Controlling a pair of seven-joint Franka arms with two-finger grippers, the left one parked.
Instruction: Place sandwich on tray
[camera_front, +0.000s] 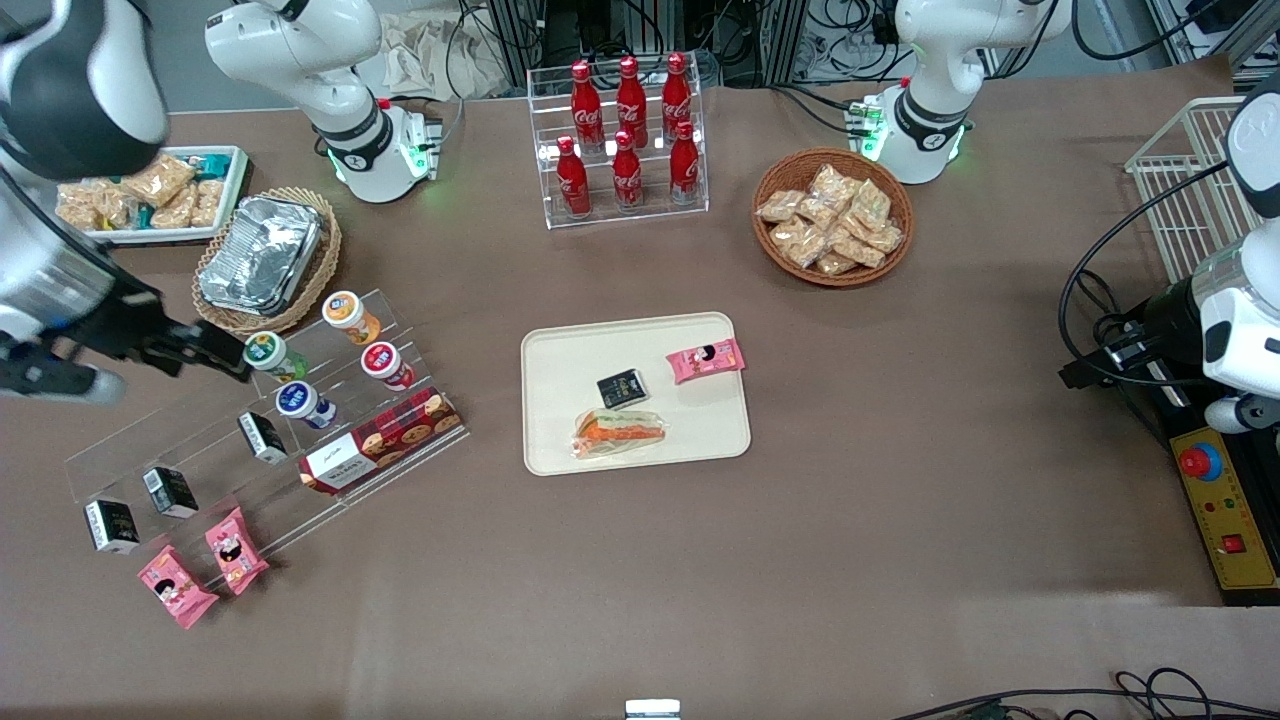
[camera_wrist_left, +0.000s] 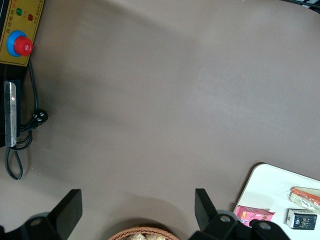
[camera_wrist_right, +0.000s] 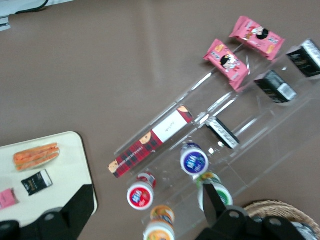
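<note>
On tray, front-camera edge: sandwich lies flat, placement looks done. Black packet at its 12 o'clock, pink packet at 1. Gripper open, empty, moving above acrylic rack, well clear.

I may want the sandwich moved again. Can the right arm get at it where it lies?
Probably yes. The sandwich lies uncovered on the tray, nothing stacked on it; the black packet sits close beside it. The open gripper is moving over the clear rack.

We're looking at a robot lab. Cables are trailing by an emergency-stop box, and snack displays are sitting on a brown table.
</note>
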